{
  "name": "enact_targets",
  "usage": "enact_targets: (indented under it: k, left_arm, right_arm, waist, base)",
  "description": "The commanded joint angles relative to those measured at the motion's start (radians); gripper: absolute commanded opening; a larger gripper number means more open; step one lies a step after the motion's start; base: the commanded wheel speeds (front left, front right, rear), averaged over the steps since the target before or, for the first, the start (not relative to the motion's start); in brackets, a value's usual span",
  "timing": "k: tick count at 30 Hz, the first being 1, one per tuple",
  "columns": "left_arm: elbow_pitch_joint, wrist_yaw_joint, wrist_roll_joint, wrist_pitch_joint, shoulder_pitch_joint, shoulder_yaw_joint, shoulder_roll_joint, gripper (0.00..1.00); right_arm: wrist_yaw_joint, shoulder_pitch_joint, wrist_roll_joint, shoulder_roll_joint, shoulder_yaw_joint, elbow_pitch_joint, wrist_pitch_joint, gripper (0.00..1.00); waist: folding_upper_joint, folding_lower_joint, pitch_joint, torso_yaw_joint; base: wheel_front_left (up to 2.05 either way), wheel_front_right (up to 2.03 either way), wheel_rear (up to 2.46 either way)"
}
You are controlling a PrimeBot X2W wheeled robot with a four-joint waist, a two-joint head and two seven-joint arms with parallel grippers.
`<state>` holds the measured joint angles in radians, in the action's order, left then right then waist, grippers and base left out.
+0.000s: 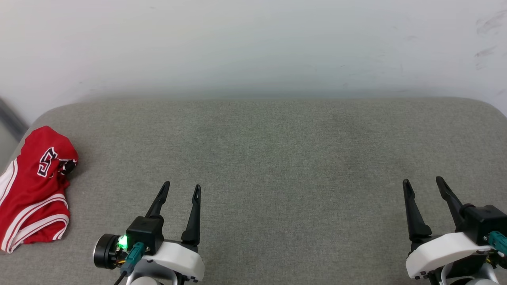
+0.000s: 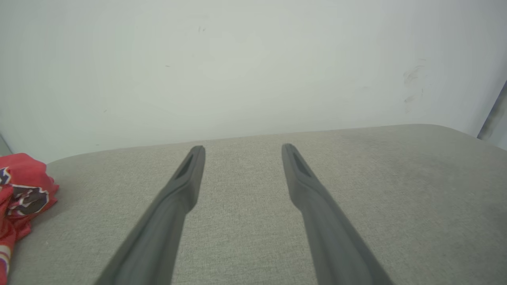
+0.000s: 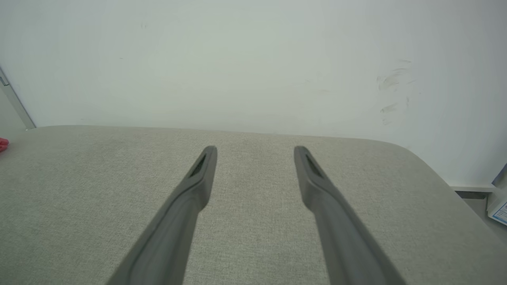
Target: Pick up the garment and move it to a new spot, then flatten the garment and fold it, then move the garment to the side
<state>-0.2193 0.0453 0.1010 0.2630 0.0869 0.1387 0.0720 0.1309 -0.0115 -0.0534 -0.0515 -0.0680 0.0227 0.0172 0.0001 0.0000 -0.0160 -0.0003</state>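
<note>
The garment (image 1: 35, 190), red with white striped trim and black white-outlined lettering, lies crumpled at the far left edge of the grey cushioned surface (image 1: 277, 158). Its bunched end appears at the left edge of the left wrist view (image 2: 23, 190), and a red sliver of it sits at the left edge of the right wrist view (image 3: 3, 144). My left gripper (image 1: 181, 188) stands open to the right of the garment, apart from it, holding nothing (image 2: 242, 148). Far to the right, my right gripper (image 1: 423, 183) is open and holds nothing (image 3: 255, 149).
A pale wall (image 1: 253, 47) rises right behind the cushioned surface, with scuff marks at its right. The surface has rounded back corners. Past its right edge in the right wrist view lie a floor strip and a white box (image 3: 500, 208).
</note>
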Motion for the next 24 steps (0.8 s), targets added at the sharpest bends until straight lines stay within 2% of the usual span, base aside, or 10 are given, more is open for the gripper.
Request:
enact_targets:
  k: [1, 16, 24]
  left_arm:
    - [-0.004, 0.002, 0.003, 0.003, 0.010, 0.001, -0.002, 1.00]
    - [-0.024, -0.005, 0.031, 0.003, 0.018, 0.002, -0.006, 1.00]
    - [-0.035, -0.019, 0.033, 0.003, 0.029, -0.005, -0.003, 1.00]
  right_arm:
    - [0.000, -0.005, -0.005, 0.002, -0.002, -0.003, 0.005, 1.00]
    - [0.000, -0.004, -0.008, 0.002, -0.005, -0.005, 0.004, 1.00]
    - [0.000, -0.014, 0.002, 0.002, 0.019, 0.033, -0.012, 1.00]
  waist:
    - [-0.0001, 0.0000, 0.000, 0.000]
    - [-0.0001, 0.0000, -0.001, 0.014]
    - [-0.0001, 0.0000, 0.007, 0.106]
  base:
    - [0.00, 0.00, 0.00]
    - [0.00, 0.00, 0.00]
    - [0.00, 0.00, 0.00]
